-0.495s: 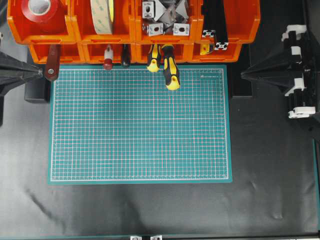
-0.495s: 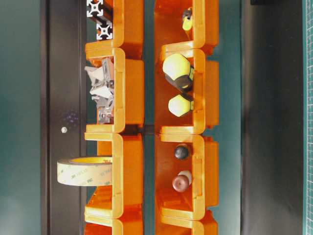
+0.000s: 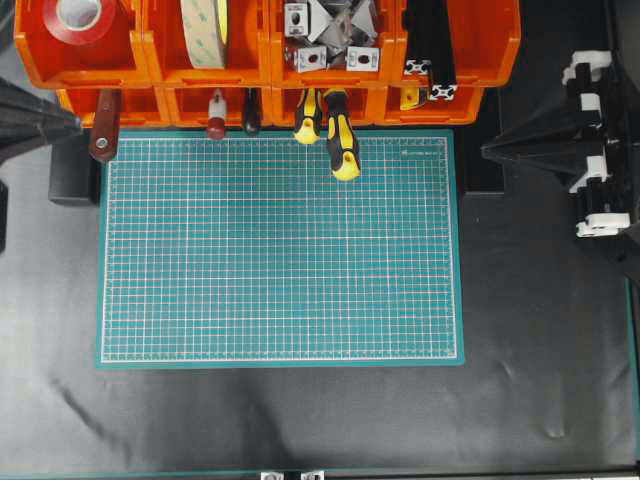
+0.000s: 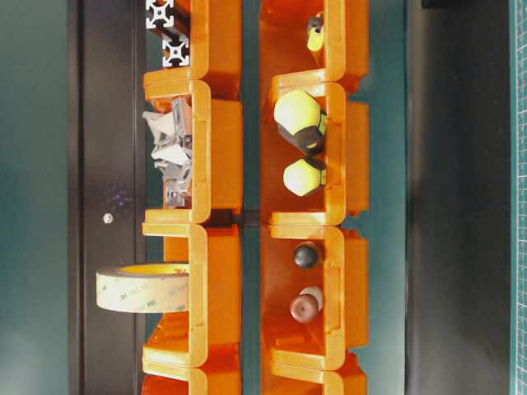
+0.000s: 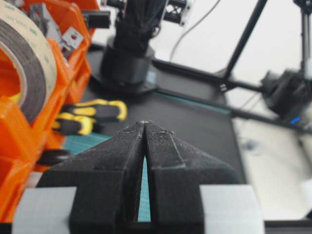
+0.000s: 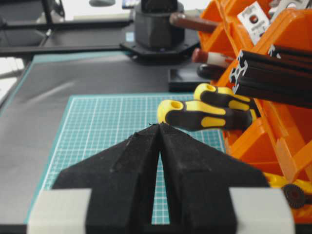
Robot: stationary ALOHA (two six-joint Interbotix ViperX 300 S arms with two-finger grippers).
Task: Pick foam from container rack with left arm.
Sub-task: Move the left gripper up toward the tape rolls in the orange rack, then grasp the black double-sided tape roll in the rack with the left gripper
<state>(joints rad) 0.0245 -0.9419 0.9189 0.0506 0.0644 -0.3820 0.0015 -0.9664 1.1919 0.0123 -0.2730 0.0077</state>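
Left gripper [image 5: 145, 124] closed, empty, beside the rack's [image 3: 160, 70] left end; foam [image 3: 203, 30] upright in its bin; right gripper [image 6: 158, 126] closed, empty.

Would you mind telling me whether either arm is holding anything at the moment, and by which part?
Nothing is held. The left gripper and right gripper both have their jaws shut on nothing; the foam sits in the container rack.

The foam [image 3: 203, 30] stands in the container rack [image 3: 262, 75], behind the mat [image 3: 280, 250].
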